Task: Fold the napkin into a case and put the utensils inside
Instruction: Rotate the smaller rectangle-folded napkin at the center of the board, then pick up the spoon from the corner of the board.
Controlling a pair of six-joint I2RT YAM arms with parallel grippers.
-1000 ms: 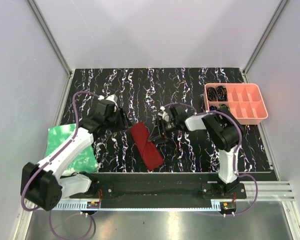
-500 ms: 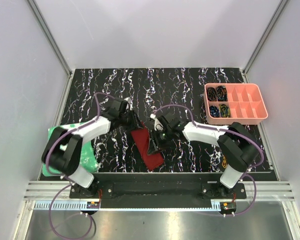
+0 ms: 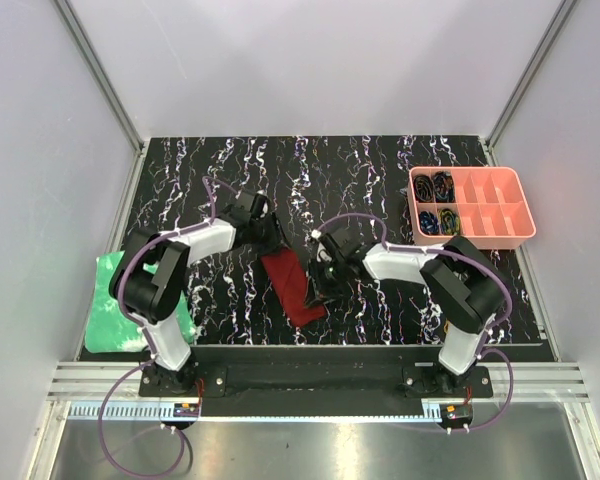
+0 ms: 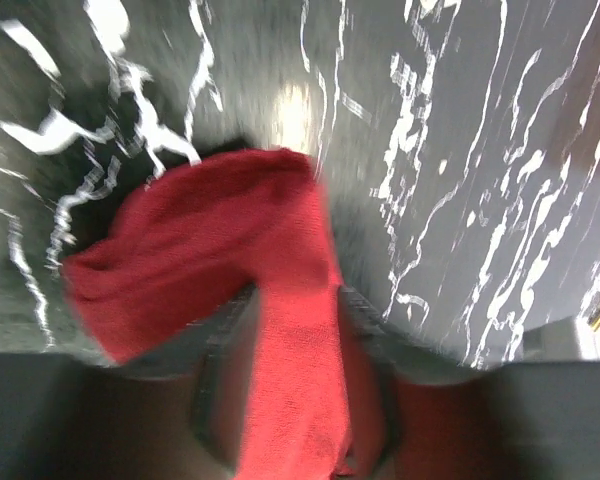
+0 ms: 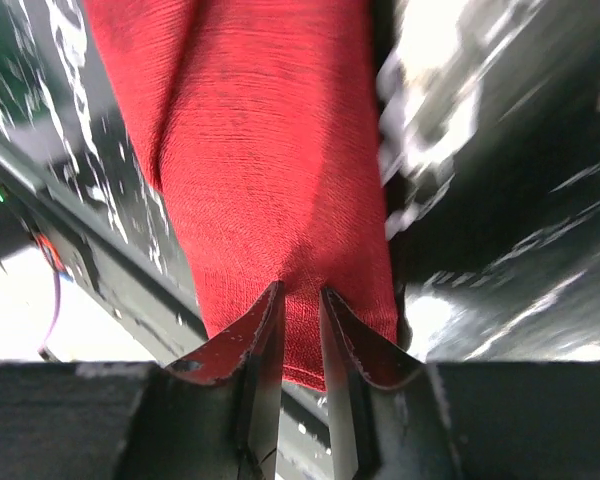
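The black, white-veined worktop [image 3: 380, 170] carries a crinkled green sheet [image 3: 130, 320] at its near left corner and a pink compartment tray [image 3: 525, 225] at its right edge. The dark red napkin [image 3: 292, 290] lies mid-worktop towards the near edge, folded into a narrow strip, its long axis running far-left to near-right. The right pincer [image 5: 300, 292], nearly closed, pinches a fold at the strip's right side. The left pincer [image 3: 270, 243] is at the far end with cloth between its fingers; the blur hides whether it grips.
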